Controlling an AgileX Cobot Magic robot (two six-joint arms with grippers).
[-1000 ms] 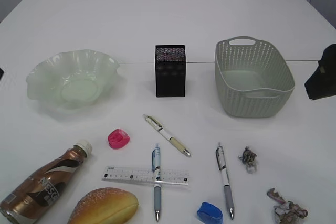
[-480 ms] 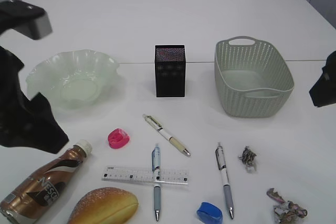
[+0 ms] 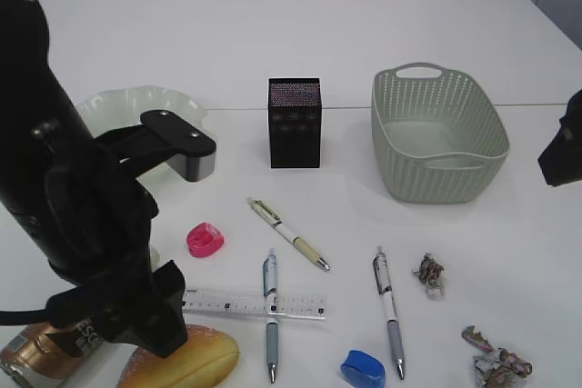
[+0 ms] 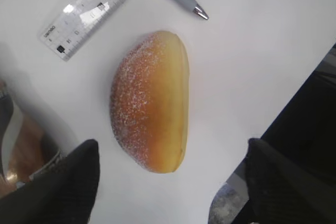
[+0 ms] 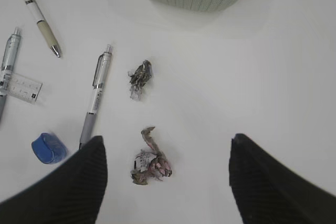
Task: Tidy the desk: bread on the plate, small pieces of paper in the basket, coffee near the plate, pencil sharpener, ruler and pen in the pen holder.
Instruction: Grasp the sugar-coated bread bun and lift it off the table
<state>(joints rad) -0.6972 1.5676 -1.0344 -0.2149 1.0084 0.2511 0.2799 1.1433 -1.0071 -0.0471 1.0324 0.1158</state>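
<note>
Left arm (image 3: 82, 224) looming large over the desk's (image 3: 364, 34) near-left corner, covering much of the plate (image 3: 136, 102) and coffee (image 3: 36, 352). Bread (image 3: 195, 361) peeking out beneath it. Pen holder (image 3: 295, 123) upright at centre, basket (image 3: 436, 134) to its right. Ruler (image 3: 255, 303) crossed by a pen (image 3: 271, 315). Pink sharpener (image 3: 205, 240), blue sharpener (image 3: 363, 368), two paper scraps (image 3: 430, 275) toward the right.

We see the desk (image 3: 364, 34) as smooth matt white. The bread (image 4: 150, 100) has a glossy golden crust with a grainy sugar dusting on one side. Just beside the bread, the ruler (image 4: 89, 14) is clear glossy plastic. The pen holder (image 3: 295, 122) is black mesh, the basket (image 3: 438, 138) matt perforated plastic, and the plate (image 3: 136, 102) translucent and glassy. Near the basket, two paper scraps (image 5: 140, 79) look crumpled and rough.
</note>
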